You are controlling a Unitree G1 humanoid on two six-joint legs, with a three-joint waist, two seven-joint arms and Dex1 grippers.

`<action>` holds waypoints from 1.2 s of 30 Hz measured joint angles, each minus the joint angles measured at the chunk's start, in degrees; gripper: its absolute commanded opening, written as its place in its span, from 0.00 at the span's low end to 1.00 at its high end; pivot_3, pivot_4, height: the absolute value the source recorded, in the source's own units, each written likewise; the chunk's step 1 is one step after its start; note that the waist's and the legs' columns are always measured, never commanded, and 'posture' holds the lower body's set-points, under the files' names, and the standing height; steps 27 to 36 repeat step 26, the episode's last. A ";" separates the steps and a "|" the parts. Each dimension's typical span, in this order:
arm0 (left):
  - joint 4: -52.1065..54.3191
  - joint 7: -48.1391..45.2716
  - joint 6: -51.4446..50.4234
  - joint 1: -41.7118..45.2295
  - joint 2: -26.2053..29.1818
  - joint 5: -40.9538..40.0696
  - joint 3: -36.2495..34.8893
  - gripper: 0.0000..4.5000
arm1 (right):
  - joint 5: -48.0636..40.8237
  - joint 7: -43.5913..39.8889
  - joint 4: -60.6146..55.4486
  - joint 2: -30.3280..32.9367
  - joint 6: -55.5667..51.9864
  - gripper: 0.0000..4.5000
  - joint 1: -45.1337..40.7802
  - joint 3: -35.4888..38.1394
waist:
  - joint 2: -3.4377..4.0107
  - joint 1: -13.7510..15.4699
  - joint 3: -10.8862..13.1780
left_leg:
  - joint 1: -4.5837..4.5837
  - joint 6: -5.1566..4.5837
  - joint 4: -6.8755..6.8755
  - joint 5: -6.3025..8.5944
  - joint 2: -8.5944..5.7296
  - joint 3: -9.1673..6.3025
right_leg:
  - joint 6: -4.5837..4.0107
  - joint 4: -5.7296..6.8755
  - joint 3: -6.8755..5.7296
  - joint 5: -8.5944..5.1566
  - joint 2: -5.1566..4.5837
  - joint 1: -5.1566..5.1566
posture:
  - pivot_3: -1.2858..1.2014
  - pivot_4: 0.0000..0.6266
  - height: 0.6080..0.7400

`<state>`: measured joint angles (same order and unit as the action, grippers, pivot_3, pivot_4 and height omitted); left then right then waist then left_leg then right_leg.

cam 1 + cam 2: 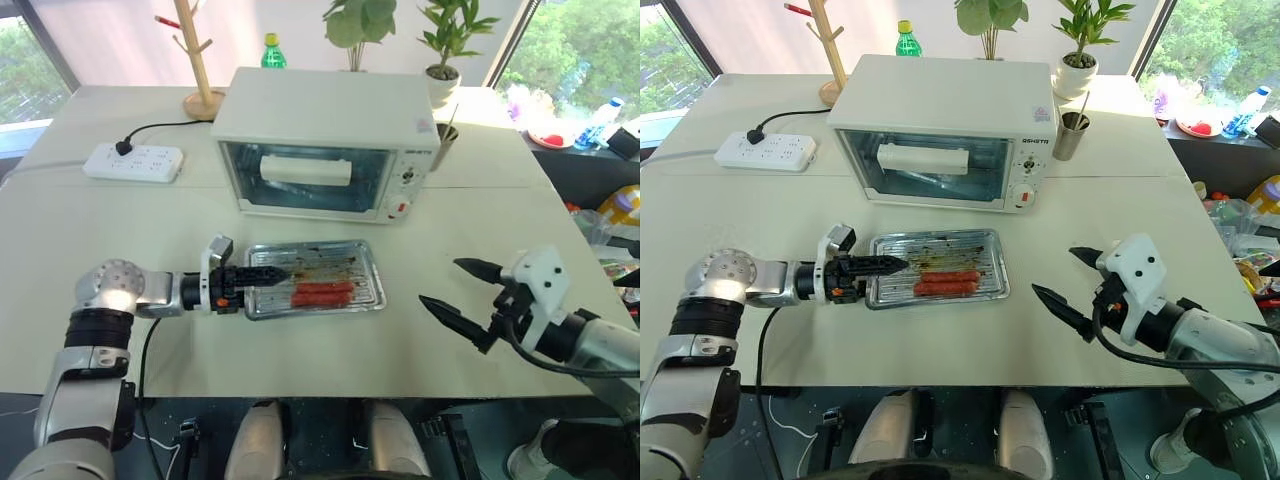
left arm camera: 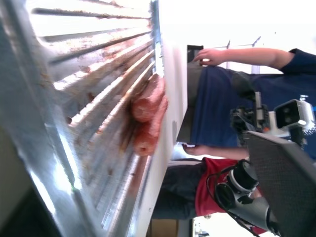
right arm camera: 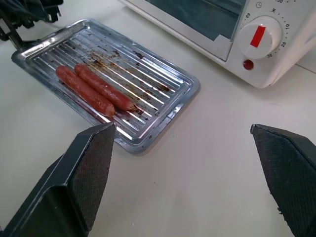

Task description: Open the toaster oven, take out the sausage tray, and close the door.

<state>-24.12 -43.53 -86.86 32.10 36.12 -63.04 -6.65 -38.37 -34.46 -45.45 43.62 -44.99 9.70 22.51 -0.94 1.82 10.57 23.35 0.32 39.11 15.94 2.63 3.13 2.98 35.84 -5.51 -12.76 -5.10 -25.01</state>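
Left gripper (image 1: 885, 265) is reaching over the left rim of the sausage tray (image 1: 980, 241); I cannot tell from the pictures whether its fingers are apart or clamping the rim. I am seeing the tray lying flat on the table (image 1: 760, 210), toward the front edge, just in front of the toaster oven (image 1: 940, 95), whose door (image 1: 925, 165) is standing closed. I am holding the right gripper (image 1: 1068, 280) above the table near its front right corner, fingers spread wide, gripping nothing.
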 measured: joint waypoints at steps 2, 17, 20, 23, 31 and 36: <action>1.22 -0.49 0.23 -1.89 2.07 0.57 -1.66 0.99 | 0.20 -0.31 1.20 0.13 0.54 1.00 -1.14 -1.22 | -0.02 -0.34 0.01 | 0.01 0.00 -0.01 0.00 0.03 -0.01 | 0.00 0.02 0.00 0.00 0.03 -0.04 | 0.52 0.24 0.82; 28.46 -21.21 37.99 -30.30 27.28 20.11 -8.17 0.99 | 1.16 -13.70 15.54 7.97 4.45 1.00 -11.77 -5.21 | 0.19 -0.90 0.15 | 0.11 0.04 -0.17 0.02 0.15 0.10 | -0.27 0.13 -0.05 -0.15 -0.23 -0.39 | 0.52 0.24 0.82; 30.52 -24.05 41.52 -28.96 30.64 21.17 -11.82 0.99 | -1.18 -19.77 18.01 12.10 4.12 1.00 -14.51 -5.17 | 0.21 -0.67 0.24 | 0.17 0.04 -0.17 0.02 0.08 0.11 | -0.25 0.04 -0.09 -0.16 -0.30 -0.37 | 0.52 0.24 0.82; 31.93 -27.09 43.61 -25.73 33.46 21.23 -14.17 0.99 | -2.41 -26.29 21.07 15.65 4.22 1.00 -15.76 -5.20 | 0.24 -0.86 0.27 | 0.21 0.07 -0.20 0.07 0.04 0.21 | -0.20 -0.06 -0.09 -0.15 -0.32 -0.33 | 0.52 0.24 0.82; 31.84 -28.78 44.67 -23.84 34.03 21.66 -14.40 0.99 | -2.31 -29.74 23.81 16.86 4.60 1.00 -16.80 -5.37 | 0.25 -1.09 0.29 | 0.20 0.05 -0.19 0.09 0.03 0.35 | -0.12 -0.05 -0.08 -0.13 -0.30 -0.34 | 0.52 0.24 0.82; 31.84 -28.78 44.67 -23.84 34.03 21.66 -14.40 0.99 | -2.31 -29.74 23.81 16.86 4.60 1.00 -16.80 -5.37 | 0.25 -1.09 0.29 | 0.20 0.05 -0.19 0.09 0.03 0.35 | -0.12 -0.05 -0.08 -0.13 -0.30 -0.34 | 0.52 0.24 0.82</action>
